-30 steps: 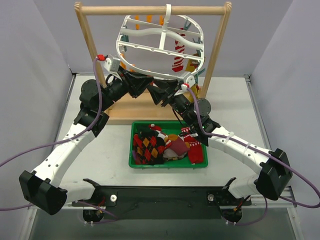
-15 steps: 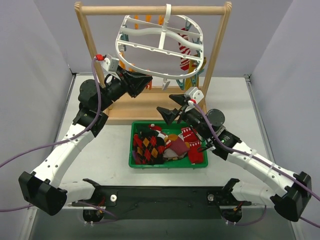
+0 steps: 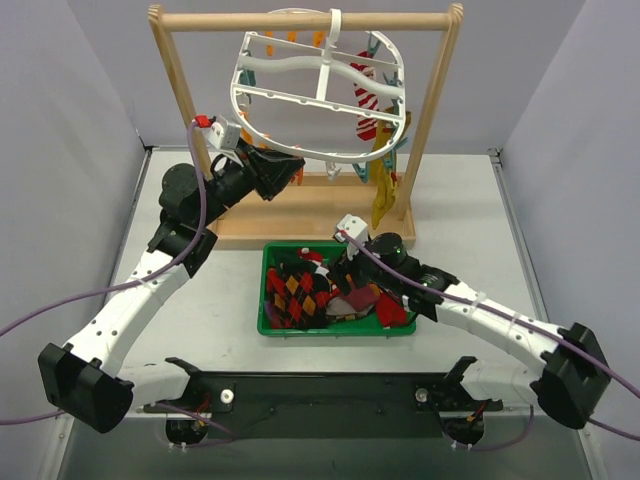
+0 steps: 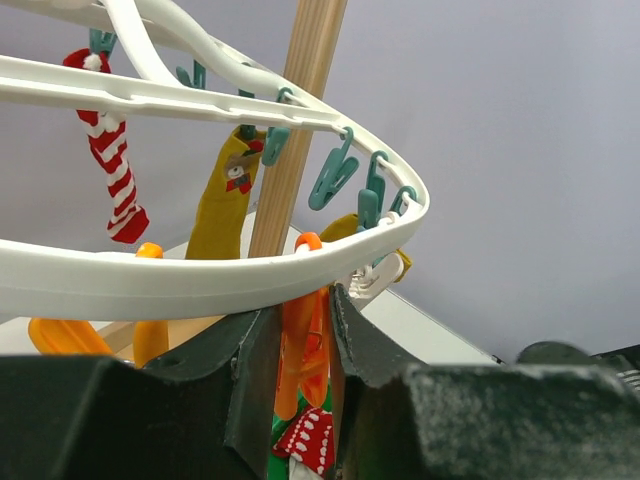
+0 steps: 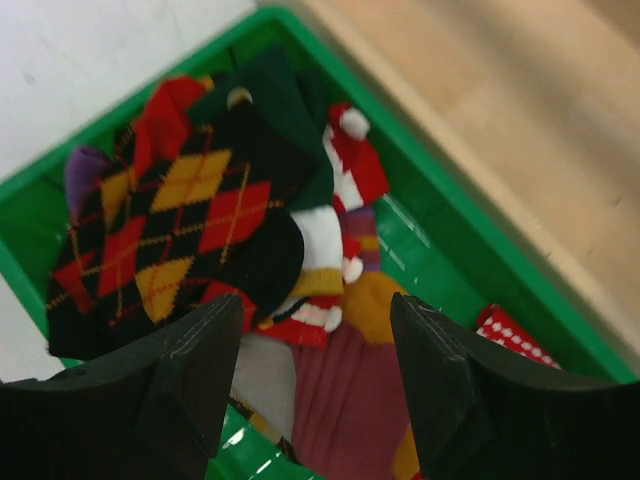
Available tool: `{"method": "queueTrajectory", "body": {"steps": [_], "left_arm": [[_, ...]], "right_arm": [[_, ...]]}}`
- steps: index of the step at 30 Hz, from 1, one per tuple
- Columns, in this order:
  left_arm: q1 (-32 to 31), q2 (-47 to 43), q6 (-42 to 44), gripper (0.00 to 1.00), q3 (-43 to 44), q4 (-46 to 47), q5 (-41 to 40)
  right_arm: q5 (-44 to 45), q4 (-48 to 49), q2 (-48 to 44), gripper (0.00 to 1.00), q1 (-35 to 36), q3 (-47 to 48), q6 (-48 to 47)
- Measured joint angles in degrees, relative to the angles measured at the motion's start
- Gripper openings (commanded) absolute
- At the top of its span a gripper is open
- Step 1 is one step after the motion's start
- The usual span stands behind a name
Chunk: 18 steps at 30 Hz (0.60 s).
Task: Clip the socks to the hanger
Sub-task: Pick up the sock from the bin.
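The white oval hanger (image 3: 262,92) hangs by its hook from the wooden rack, tilted. A red-white striped sock (image 3: 366,100) and a yellow sock (image 3: 383,185) hang clipped at its right side; both show in the left wrist view, striped sock (image 4: 115,175), yellow sock (image 4: 222,205). My left gripper (image 3: 290,170) is under the hanger's near rim (image 4: 150,280), shut on an orange clip (image 4: 305,335). My right gripper (image 3: 337,275) is open over the green bin (image 3: 340,328), just above the piled socks: a dark diamond sock (image 5: 190,215), a red Christmas sock (image 5: 350,160).
The wooden bar rack (image 3: 440,85) stands on a wooden base (image 3: 260,222) behind the bin. Teal clips (image 4: 335,175) dangle along the hanger's rim. Grey walls close in the table on the left, right and back.
My right arm has dropped from the hanger's underside down to the bin and is open over the socks. The hanger swung back. The left gripper stayed under the rim.
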Motion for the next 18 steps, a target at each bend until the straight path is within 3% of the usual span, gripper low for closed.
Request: {"method": "queueTrajectory", "body": {"steps": [3,6,18], "left_arm": [[0.0,0.0,0.3,0.00,0.0,0.0,0.4],[0.0,0.0,0.4,0.00,0.0,0.0,0.7],[0.0,0.0,0.4,0.00,0.0,0.1,1.2]], "right_arm": [[1.4,-3.2,5.7,0.52,-0.3,0.3,1.5],[3.6,-7.5,9.3,0.55,-0.8,2.2,5.4],[11.2,-17.6,7.1,0.58,2.3,1.6,11.7]]}}
